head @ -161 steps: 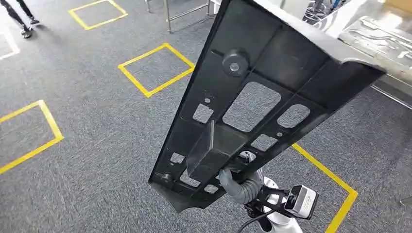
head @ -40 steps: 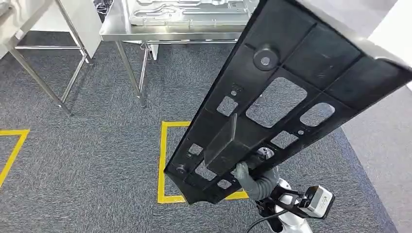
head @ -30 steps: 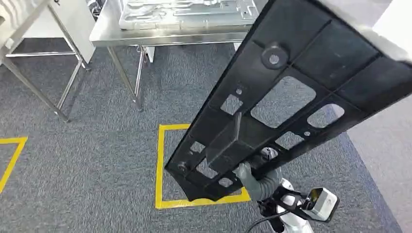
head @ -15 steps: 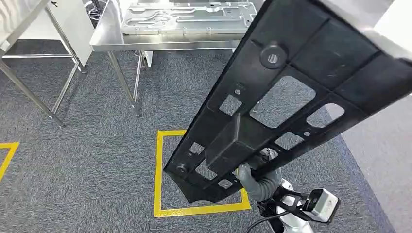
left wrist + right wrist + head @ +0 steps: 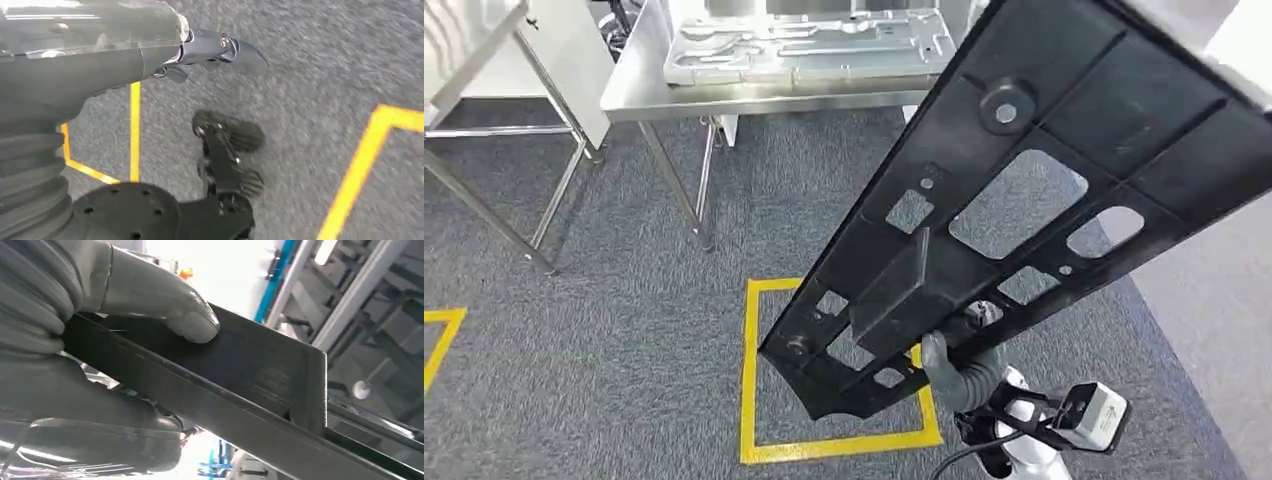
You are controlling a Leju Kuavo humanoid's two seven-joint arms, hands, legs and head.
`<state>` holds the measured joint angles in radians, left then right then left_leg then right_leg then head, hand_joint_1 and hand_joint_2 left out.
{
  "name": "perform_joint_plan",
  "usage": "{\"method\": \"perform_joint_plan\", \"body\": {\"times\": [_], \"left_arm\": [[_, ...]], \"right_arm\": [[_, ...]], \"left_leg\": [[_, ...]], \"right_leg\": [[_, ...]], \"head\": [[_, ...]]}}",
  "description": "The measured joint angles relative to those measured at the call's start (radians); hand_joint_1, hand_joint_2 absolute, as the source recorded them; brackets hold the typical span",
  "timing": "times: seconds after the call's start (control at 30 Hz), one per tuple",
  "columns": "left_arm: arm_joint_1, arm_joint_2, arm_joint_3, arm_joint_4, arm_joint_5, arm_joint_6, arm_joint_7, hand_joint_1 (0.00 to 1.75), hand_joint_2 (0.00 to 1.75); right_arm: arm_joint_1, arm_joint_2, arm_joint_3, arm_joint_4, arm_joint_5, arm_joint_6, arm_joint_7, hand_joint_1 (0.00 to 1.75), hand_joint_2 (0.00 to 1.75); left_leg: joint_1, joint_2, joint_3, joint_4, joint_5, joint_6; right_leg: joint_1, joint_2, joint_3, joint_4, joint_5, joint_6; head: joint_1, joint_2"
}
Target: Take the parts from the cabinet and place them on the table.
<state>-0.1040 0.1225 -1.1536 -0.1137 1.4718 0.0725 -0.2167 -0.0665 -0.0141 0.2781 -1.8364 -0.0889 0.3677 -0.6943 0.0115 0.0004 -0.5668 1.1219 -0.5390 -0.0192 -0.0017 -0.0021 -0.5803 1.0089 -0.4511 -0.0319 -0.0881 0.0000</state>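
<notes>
Black panel point(image 5: 1024, 200): right hand point(image 5: 954, 368) clamped on near end; far end cut off, hiding table point(image 5: 639, 85) right part. Left hand point(image 5: 220, 47): open, empty. Open carpet point(image 5: 594, 330) left.

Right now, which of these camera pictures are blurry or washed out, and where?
Left wrist view: carpet and yellow floor tape are smeared by motion blur. Right wrist view: bright backlight blows out the background above the black panel, and the right hand looms soft and close. Head view: mostly sharp, with glare on the steel table.
</notes>
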Motion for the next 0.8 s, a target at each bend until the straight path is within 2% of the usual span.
{"method": "perform_joint_plan", "body": {"times": [0.03, 0.07, 0.1, 0.13, 0.17, 0.2, 0.23, 0.27, 0.3, 0.33, 0.37, 0.43, 0.47, 0.5, 0.57, 0.6, 0.63, 0.67, 0.7, 0.77, 0.8], "left_arm": [[0.000, 0.000, 0.000, 0.000, 0.000, 0.000, 0.000, 0.00, 1.75], [0.001, 0.000, 0.000, 0.000, 0.000, 0.000, 0.000, 0.00, 1.75], [0.005, 0.000, 0.000, 0.000, 0.000, 0.000, 0.000, 0.00, 1.75], [0.007, 0.000, 0.000, 0.000, 0.000, 0.000, 0.000, 0.00, 1.75], [0.008, 0.000, 0.000, 0.000, 0.000, 0.000, 0.000, 0.00, 1.75], [0.008, 0.001, 0.000, 0.000, 0.000, 0.000, 0.000, 0.00, 1.75], [0.008, 0.002, 0.000, 0.000, 0.000, 0.000, -0.001, 0.00, 1.75], [0.009, 0.004, 0.000, 0.000, 0.000, 0.000, -0.001, 0.00, 1.75], [0.008, 0.006, 0.000, 0.000, 0.000, 0.000, -0.001, 0.00, 1.75], [0.006, 0.006, 0.000, 0.000, 0.000, -0.001, -0.001, 0.00, 1.75], [0.010, 0.006, 0.000, 0.000, 0.000, -0.001, -0.002, 0.00, 1.75], [0.012, 0.007, 0.000, 0.000, 0.000, -0.001, -0.005, 0.00, 1.75], [0.012, 0.005, 0.000, 0.000, 0.000, -0.002, -0.007, 0.00, 1.75], [0.011, 0.005, 0.000, 0.000, 0.000, -0.002, -0.008, 0.00, 1.75], [0.009, 0.005, 0.000, 0.000, 0.000, -0.002, -0.010, 0.00, 1.75], [0.010, 0.005, 0.000, 0.000, 0.000, -0.002, -0.011, 0.00, 1.75], [0.011, 0.005, 0.000, 0.000, 0.000, -0.002, -0.011, 0.00, 1.75], [0.013, 0.005, 0.000, 0.000, 0.000, -0.002, -0.011, 0.00, 1.75], [0.013, 0.005, 0.000, 0.000, 0.000, -0.002, -0.012, 0.00, 1.75], [0.012, 0.005, 0.000, 0.000, 0.000, -0.002, -0.013, 0.00, 1.75], [0.012, 0.005, 0.000, 0.000, 0.000, -0.002, -0.014, 0.00, 1.75]], "right_arm": [[-0.001, 0.001, 0.000, 0.000, -0.001, 0.002, 0.000, 1.75, 1.75], [-0.001, 0.001, 0.000, 0.000, -0.002, 0.006, 0.000, 1.75, 1.75], [-0.001, 0.001, 0.000, 0.002, -0.002, 0.008, 0.000, 1.75, 1.75], [-0.001, 0.001, 0.000, 0.002, -0.002, 0.010, 0.000, 1.75, 1.75], [-0.001, 0.001, 0.000, 0.002, -0.003, 0.010, 0.000, 1.75, 1.75], [-0.001, 0.001, 0.000, 0.001, -0.003, 0.010, -0.001, 1.75, 1.75], [-0.001, 0.002, 0.000, -0.001, -0.003, 0.009, -0.002, 1.75, 1.75], [-0.001, 0.002, 0.000, -0.004, -0.003, 0.008, -0.002, 1.75, 1.75], [-0.001, 0.002, 0.000, -0.005, -0.002, 0.008, -0.003, 1.75, 1.75], [0.000, 0.002, 0.000, -0.007, -0.002, 0.008, -0.003, 1.75, 1.75], [0.001, 0.002, 0.000, -0.011, -0.002, 0.009, -0.002, 1.75, 1.75], [0.005, 0.002, 0.000, -0.018, -0.002, 0.015, -0.003, 1.75, 1.75], [0.006, 0.002, 0.000, -0.024, -0.002, 0.018, -0.002, 1.75, 1.75], [0.005, 0.003, -0.002, -0.029, -0.002, 0.023, -0.003, 1.75, 1.75], [0.007, 0.005, -0.003, -0.037, 0.000, 0.030, -0.003, 1.75, 1.75], [0.011, 0.006, -0.005, -0.037, 0.001, 0.030, -0.003, 1.75, 1.75], [0.016, 0.006, -0.008, -0.037, 0.001, 0.030, -0.003, 1.75, 1.75], [0.019, 0.006, -0.009, -0.038, 0.001, 0.030, -0.003, 1.75, 1.75], [0.020, 0.007, -0.010, -0.040, 0.001, 0.030, -0.003, 1.75, 1.75], [0.020, 0.007, -0.011, -0.046, 0.002, 0.030, -0.003, 1.75, 1.75], [0.019, 0.007, -0.011, -0.048, 0.002, 0.029, -0.003, 1.75, 1.75]], "left_leg": [[0.001, 0.000, -0.041, 0.071, -0.032, -0.007], [0.001, 0.000, -0.088, 0.145, -0.067, -0.006], [0.001, 0.000, -0.124, 0.194, -0.085, -0.003], [0.001, 0.000, -0.138, 0.197, -0.074, -0.004], [0.001, 0.000, -0.132, 0.163, -0.043, -0.004], [0.000, 0.000, -0.107, 0.090, 0.012, -0.002], [-0.001, 0.000, -0.066, -0.017, 0.079, 0.008], [-0.004, 0.001, -0.042, -0.090, 0.114, 0.017], [-0.012, 0.002, -0.040, -0.098, 0.068, 0.016], [-0.013, 0.001, -0.039, -0.096, 0.061, 0.022], [-0.015, 0.000, -0.032, -0.102, 0.086, 0.028], [-0.009, -0.001, -0.019, -0.111, 0.083, 0.040], [-0.003, -0.002, -0.001, -0.120, 0.085, 0.044], [-0.002, -0.002, 0.008, -0.123, 0.082, 0.048], [-0.002, -0.002, 0.013, -0.123, 0.076, 0.053], [-0.002, -0.002, 0.015, -0.123, 0.071, 0.053], [-0.002, -0.002, 0.020, -0.123, 0.066, 0.052], [-0.001, -0.003, 0.026, -0.123, 0.060, 0.050], [0.000, -0.003, 0.035, -0.123, 0.052, 0.047], [0.002, -0.004, 0.060, -0.123, 0.036, 0.039], [0.001, -0.004, 0.062, -0.123, 0.028, 0.033]], "right_leg": [[0.001, 0.000, 0.003, 0.000, -0.003, -0.002], [0.002, 0.001, 0.004, 0.000, -0.008, -0.004], [0.004, 0.002, 0.008, 0.001, -0.013, -0.004], [0.004, 0.004, 0.013, 0.001, -0.018, -0.004], [0.005, 0.006, 0.019, 0.001, -0.022, -0.003], [0.007, 0.007, 0.029, 0.001, -0.029, -0.001], [0.008, 0.007, 0.043, 0.001, -0.037, 0.002], [0.007, 0.006, 0.047, 0.000, -0.044, 0.004], [0.011, 0.007, 0.050, 0.003, -0.047, 0.009], [0.009, 0.008, 0.048, 0.000, -0.051, 0.015], [0.008, 0.008, 0.051, -0.001, -0.054, 0.021], [0.010, 0.008, 0.063, 0.013, -0.049, 0.034], [0.008, 0.007, 0.061, 0.025, -0.058, 0.039], [0.007, 0.007, 0.046, 0.059, -0.072, 0.045], [0.000, 0.007, -0.040, 0.194, -0.132, 0.058], [-0.003, 0.007, -0.088, 0.263, -0.161, 0.059], [-0.006, 0.007, -0.128, 0.311, -0.170, 0.061], [-0.009, 0.007, -0.141, 0.306, -0.149, 0.064], [-0.013, 0.006, -0.131, 0.256, -0.102, 0.067], [-0.015, 0.002, -0.066, 0.083, 0.018, 0.067], [-0.013, -0.001, -0.048, 0.027, 0.040, 0.060]], "head": [[0.000, 0.000], [0.000, 0.000], [0.000, 0.000], [0.000, 0.000], [0.000, 0.000], [0.000, 0.000], [0.000, 0.000], [0.000, 0.000], [0.000, 0.000], [0.000, 0.000], [0.000, 0.000], [0.000, 0.000], [0.000, 0.000], [0.000, 0.000], [0.000, 0.000], [0.000, 0.000], [0.000, 0.000], [0.000, 0.000], [0.000, 0.000], [0.000, 0.000], [0.000, 0.000]]}}
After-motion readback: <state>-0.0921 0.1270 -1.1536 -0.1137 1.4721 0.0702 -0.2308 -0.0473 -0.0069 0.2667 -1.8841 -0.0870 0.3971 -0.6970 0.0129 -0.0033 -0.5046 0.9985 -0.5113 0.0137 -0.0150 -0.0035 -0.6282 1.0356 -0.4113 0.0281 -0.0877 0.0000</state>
